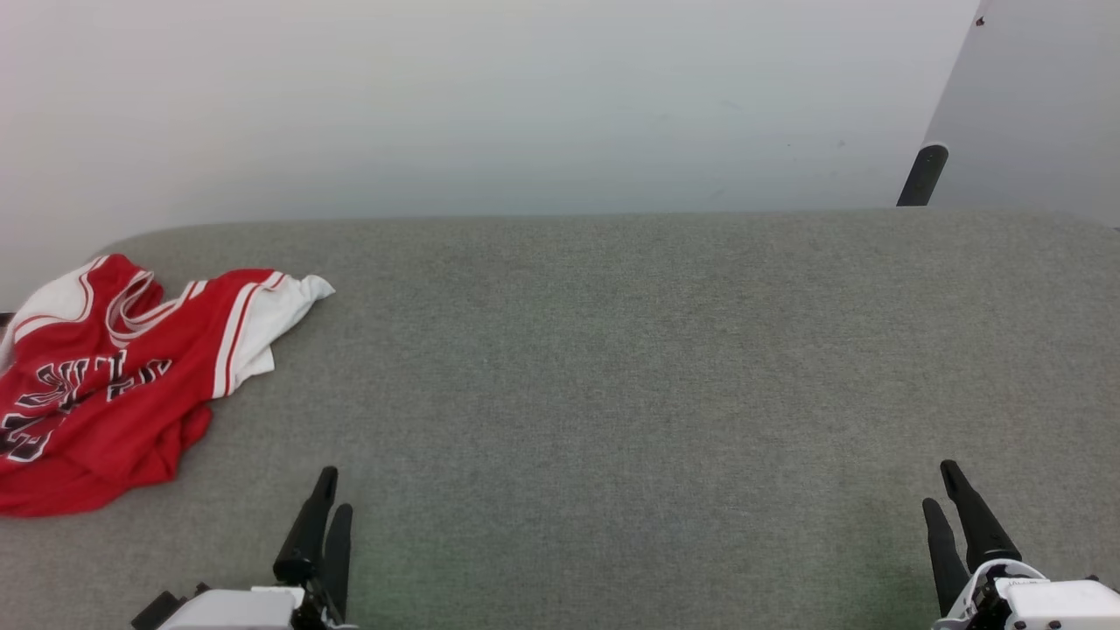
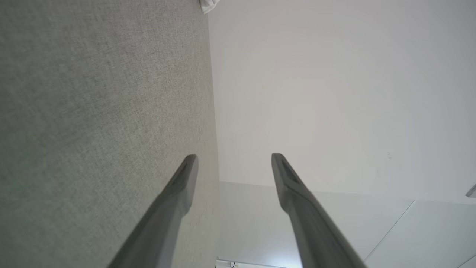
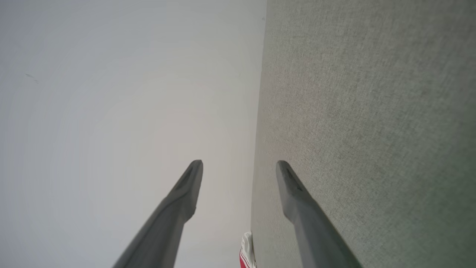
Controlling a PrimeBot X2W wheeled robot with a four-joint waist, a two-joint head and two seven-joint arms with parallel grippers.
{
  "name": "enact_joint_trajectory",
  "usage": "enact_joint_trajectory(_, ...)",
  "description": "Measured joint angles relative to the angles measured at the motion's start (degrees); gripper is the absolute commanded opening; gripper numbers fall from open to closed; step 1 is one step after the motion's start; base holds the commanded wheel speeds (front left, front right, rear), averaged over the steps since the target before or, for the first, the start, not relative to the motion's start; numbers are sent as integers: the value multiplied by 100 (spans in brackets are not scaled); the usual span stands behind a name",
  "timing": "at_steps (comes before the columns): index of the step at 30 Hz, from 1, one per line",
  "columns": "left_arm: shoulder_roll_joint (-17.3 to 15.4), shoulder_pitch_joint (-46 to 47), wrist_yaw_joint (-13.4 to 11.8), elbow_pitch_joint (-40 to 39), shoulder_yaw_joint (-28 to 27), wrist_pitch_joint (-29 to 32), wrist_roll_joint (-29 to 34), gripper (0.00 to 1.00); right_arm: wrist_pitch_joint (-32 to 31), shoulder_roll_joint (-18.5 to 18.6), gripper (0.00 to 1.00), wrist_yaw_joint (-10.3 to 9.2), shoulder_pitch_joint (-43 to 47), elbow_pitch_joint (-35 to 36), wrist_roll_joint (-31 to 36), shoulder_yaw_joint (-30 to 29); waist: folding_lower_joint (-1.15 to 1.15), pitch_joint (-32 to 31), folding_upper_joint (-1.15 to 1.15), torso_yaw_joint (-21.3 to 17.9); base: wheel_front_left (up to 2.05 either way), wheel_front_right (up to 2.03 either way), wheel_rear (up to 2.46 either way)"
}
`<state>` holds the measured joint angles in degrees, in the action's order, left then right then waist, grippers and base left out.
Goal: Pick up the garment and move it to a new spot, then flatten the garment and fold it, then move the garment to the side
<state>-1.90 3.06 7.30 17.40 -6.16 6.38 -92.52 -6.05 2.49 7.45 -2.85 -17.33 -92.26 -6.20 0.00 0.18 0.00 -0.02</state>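
One garment (image 1: 114, 385), red w/ white panels, lies crumpled at the far-left end of the grey surface (image 1: 612, 367). Its black lettering is creased & we can't read it. We count two grippers at the near edge, left gripper (image 1: 335, 490) & right gripper (image 1: 939, 484), both w/ fingers spread, holding nothing, well apart from it.

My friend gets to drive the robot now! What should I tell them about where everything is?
Left end effector: open, empty, at the near left of the grey surface.
Right end effector: open, empty, at the near right.
Red jersey: crumpled at the surface's far left, apart from both end effectors.
Done: nothing yet.
Left: pick the jersey up, move it, flatten it, fold it, set it aside.
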Motion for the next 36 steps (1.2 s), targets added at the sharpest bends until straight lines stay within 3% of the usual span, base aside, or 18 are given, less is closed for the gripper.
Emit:
enact_joint_trajectory(19, -45, 2, 1, -416, 240, -236, 111, 100, 495, 46, 100, 0, -3, 396, 176, 449, 0, 1, 0, -14, 0, 0, 0)
enact_joint_trajectory(28, -192, 1, 1, -520, 430, -471, 517, 100, 716, 111, 100, 0, -8, 475, 548, 661, 0, 1, 0, -14, 0, 0, 0)
enact_joint_trajectory(36, -367, 10, -32, -420, 638, -838, 1284, 100, 880, 168, 100, 0, -45, 500, 1214, 755, 0, -3, 0, -16, 0, 0, 0)
